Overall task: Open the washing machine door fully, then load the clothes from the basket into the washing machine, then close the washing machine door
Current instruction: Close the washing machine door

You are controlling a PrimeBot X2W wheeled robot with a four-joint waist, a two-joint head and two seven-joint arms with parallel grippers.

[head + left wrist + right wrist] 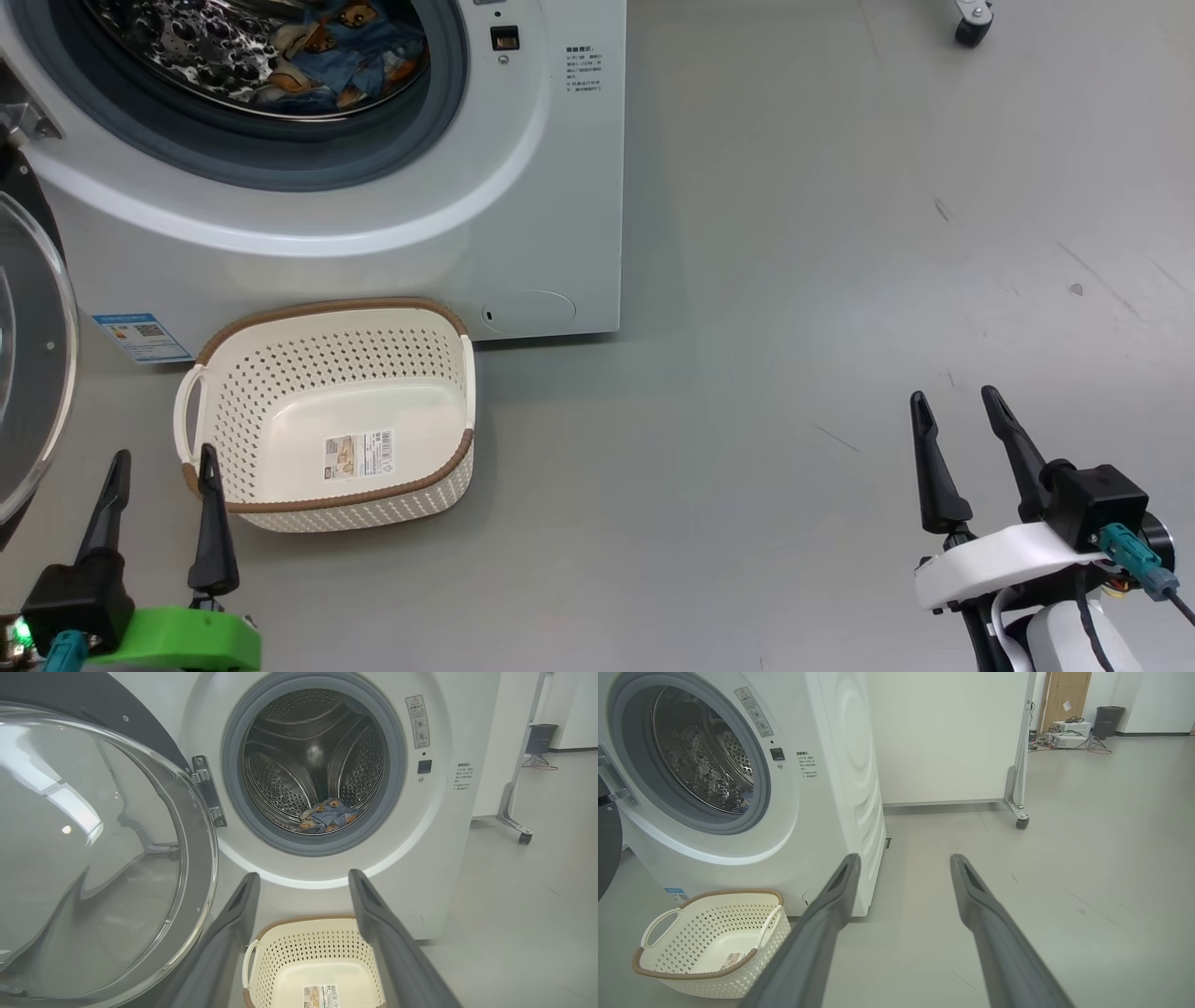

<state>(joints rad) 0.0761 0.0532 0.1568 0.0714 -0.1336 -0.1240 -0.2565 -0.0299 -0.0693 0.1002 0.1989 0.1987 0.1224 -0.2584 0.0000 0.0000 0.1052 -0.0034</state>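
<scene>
Head view, basket (308, 369) long axis across washing machine (523, 187) front, left hand (164, 453) released, right hand (954, 394) released

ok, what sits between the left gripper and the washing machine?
The empty basket, on the floor by the washing machine front, just ahead of the left gripper in the head view.

left gripper (161, 461): fingers apart | right gripper (957, 399): fingers apart
</scene>
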